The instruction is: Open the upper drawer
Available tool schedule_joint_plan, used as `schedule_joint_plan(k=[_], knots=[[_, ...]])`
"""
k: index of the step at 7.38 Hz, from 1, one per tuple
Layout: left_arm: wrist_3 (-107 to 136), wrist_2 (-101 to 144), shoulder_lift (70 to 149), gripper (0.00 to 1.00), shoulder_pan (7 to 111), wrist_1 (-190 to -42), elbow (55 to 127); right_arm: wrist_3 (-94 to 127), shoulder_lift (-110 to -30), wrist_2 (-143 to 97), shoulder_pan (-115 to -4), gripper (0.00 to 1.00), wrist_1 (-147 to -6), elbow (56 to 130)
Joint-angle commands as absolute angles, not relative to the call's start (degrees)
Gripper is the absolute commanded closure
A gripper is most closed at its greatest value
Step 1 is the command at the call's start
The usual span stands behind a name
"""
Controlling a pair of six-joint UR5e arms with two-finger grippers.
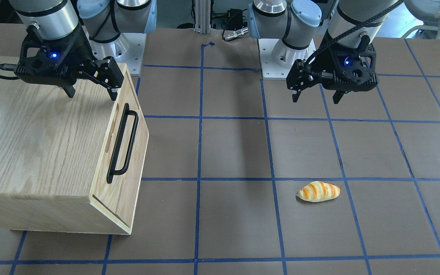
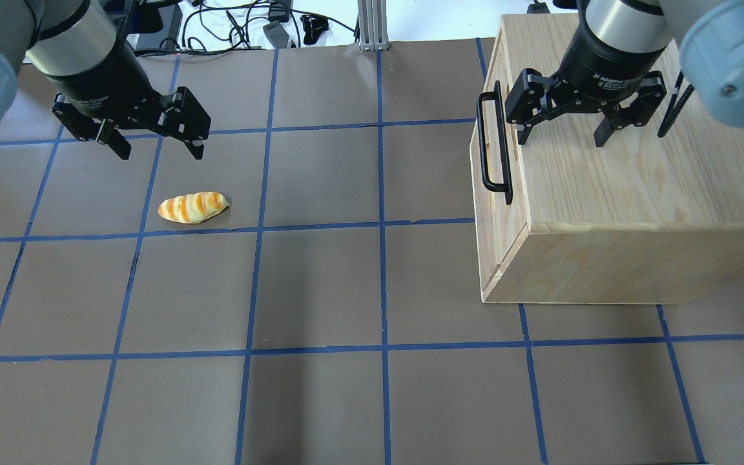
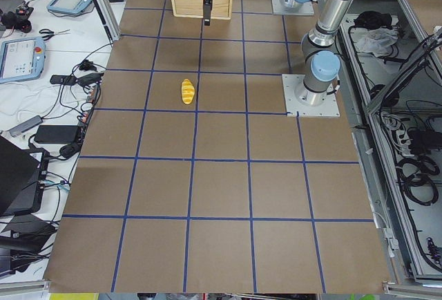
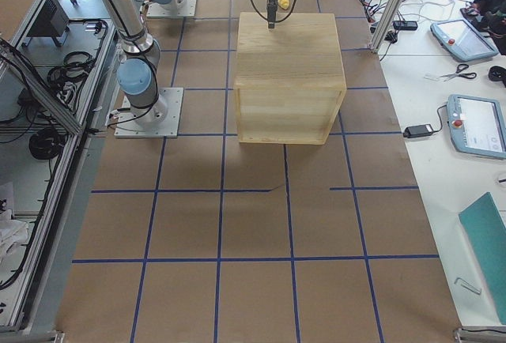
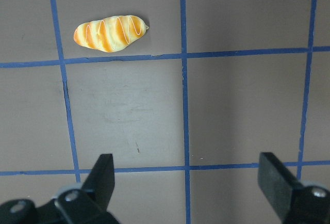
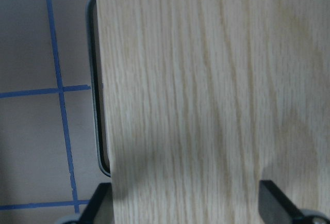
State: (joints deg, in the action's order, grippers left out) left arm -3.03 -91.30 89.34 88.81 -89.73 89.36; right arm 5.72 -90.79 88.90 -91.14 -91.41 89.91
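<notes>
The upper drawer's front panel (image 1: 131, 152) with its long black bar handle (image 1: 122, 143) faces the table's middle. It sits flush in the oak-grain cabinet (image 2: 630, 194), shut. The handle also shows in the overhead view (image 2: 493, 147) and at the cabinet's edge in the right wrist view (image 6: 95, 95). My right gripper (image 2: 560, 139) hangs open and empty over the cabinet's top, just behind the handle's edge, touching nothing; it also shows from the front (image 1: 91, 95). My left gripper (image 2: 160, 154) is open and empty above the table, away from the cabinet.
A yellow-and-orange striped bread roll (image 2: 192, 208) lies on the brown table just in front of my left gripper; it also shows in the left wrist view (image 5: 110, 32). Blue tape lines (image 2: 382, 226) grid the table. Cables lie beyond the far edge.
</notes>
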Motion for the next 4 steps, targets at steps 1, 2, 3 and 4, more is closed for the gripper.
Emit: schedule_joint_plan(k=[1, 2, 3, 4], knots=[[-3.08, -91.23, 89.3, 0.0, 88.51, -89.74, 89.47, 5.71, -90.79, 88.95, -91.14, 0.0, -91.41, 89.91], [-3.08, -91.14, 89.3, 0.0, 88.42, -89.74, 89.56, 5.71, -90.79, 88.86, -91.14, 0.0, -91.41, 89.91], [-3.08, -91.14, 89.3, 0.0, 88.33, -89.56, 89.82, 5.71, -90.79, 88.94, -91.14, 0.0, -91.41, 89.91], [-3.08, -91.06, 89.82, 0.0, 88.42, -88.08, 89.82, 5.71, -90.79, 88.86, -91.14, 0.0, -91.41, 89.91]])
